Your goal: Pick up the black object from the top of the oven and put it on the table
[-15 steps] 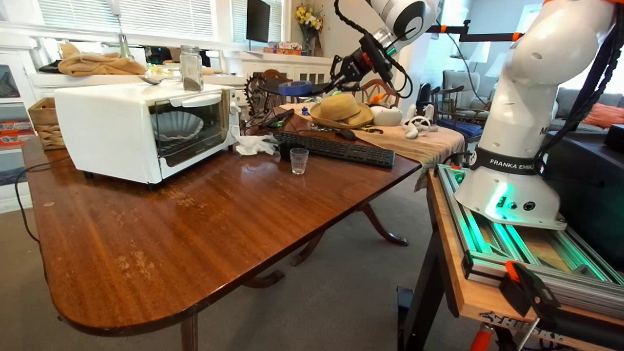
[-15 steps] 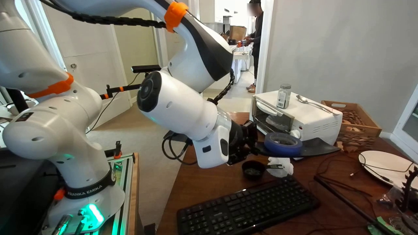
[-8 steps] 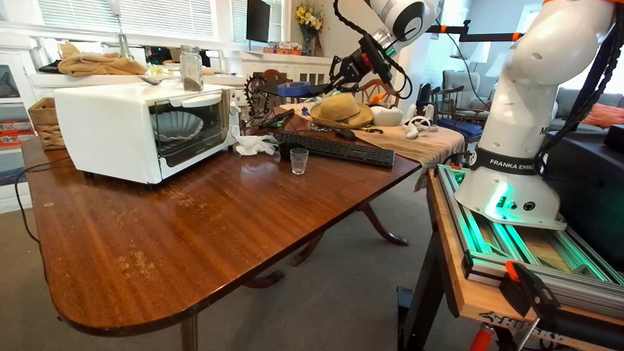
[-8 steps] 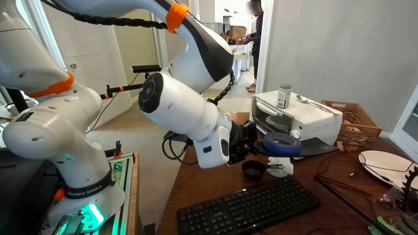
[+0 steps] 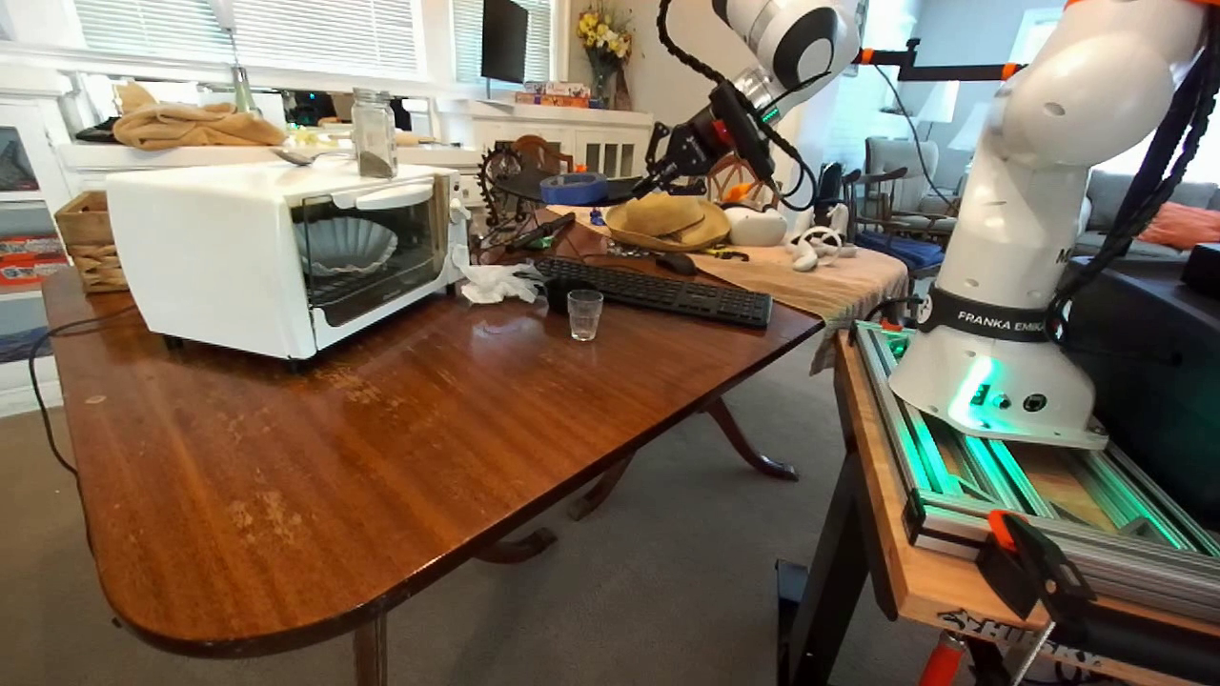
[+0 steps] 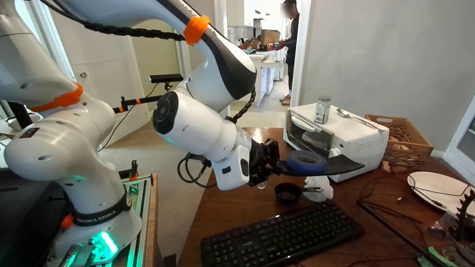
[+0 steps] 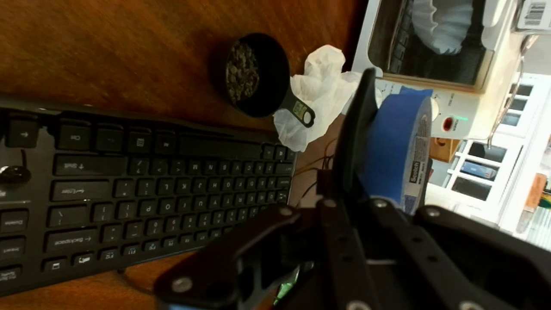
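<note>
I have one claw (image 7: 355, 202), closed on the near end of one black object (image 6: 341, 165), which I hold raised above the tabletop (image 5: 381, 448) and apart from the one white oven (image 5: 214, 252). One roll of blue tape (image 6: 306, 167) sits on that object. Below, I count one black keyboard (image 6: 282, 235), one black measuring cup (image 7: 276, 75) with coarse contents, and one crumpled white tissue (image 7: 320, 88) under the cup's handle. One clear glass (image 5: 584, 316) stands upright near the cup. The oven stands farther along the tabletop; behind its front window I note one fluted white dish (image 5: 348, 238). I find two items on the oven's top: one upright glass jar (image 6: 322, 110) and one metal spoon (image 6: 359, 118), lying. Just behind the oven, in an exterior view, I record one wooden basket (image 6: 406, 160). Farthest off, I observe one person (image 6: 291, 44) standing, face blurred.
</note>
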`<state>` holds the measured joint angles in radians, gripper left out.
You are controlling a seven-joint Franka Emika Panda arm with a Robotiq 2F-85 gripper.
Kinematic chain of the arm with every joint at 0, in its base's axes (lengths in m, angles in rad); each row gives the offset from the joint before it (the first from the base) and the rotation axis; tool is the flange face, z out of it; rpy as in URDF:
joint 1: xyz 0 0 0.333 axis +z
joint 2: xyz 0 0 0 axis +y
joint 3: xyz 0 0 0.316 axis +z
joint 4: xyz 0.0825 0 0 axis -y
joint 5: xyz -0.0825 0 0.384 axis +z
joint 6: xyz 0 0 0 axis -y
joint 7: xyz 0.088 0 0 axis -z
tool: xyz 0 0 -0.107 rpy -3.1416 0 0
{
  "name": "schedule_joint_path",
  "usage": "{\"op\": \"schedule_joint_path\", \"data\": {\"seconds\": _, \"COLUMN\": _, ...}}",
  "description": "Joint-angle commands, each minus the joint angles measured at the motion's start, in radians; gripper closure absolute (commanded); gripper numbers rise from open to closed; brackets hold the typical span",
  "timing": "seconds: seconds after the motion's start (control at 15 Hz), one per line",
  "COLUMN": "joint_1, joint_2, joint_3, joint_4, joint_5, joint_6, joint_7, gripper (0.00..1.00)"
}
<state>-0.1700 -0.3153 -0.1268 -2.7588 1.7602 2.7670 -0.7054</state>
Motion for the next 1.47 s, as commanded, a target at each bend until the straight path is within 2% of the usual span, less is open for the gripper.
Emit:
{"op": "schedule_joint_path", "data": {"seconds": 0.0, "joint_1": 0.026, "joint_2": 0.0, "joint_3": -0.019, "joint_4": 0.001, "joint_5": 0.122, "joint_6": -0.04, "joint_7": -0.125, "gripper": 0.98}}
{"op": "schedule_joint_path", "data": {"seconds": 0.2, "joint_1": 0.047, "joint_2": 0.017, "joint_3": -0.044, "joint_4": 0.001, "joint_5": 0.181, "joint_6": -0.072, "joint_7": -0.175, "gripper": 0.98}}
{"op": "schedule_joint_path", "data": {"seconds": 0.6, "joint_1": 0.104, "joint_2": 0.036, "joint_3": -0.075, "joint_4": 0.002, "joint_5": 0.35, "joint_6": -0.051, "joint_7": -0.209, "gripper": 0.98}}
{"op": "schedule_joint_path", "data": {"seconds": 0.87, "joint_1": 0.185, "joint_2": 0.054, "joint_3": -0.074, "joint_4": 0.001, "joint_5": 0.467, "joint_6": -0.043, "joint_7": -0.233, "gripper": 0.98}}
{"op": "schedule_joint_path", "data": {"seconds": 1.4, "joint_1": 0.387, "joint_2": 0.088, "joint_3": -0.054, "joint_4": 0.001, "joint_5": 0.519, "joint_6": -0.022, "joint_7": -0.227, "gripper": 0.98}}
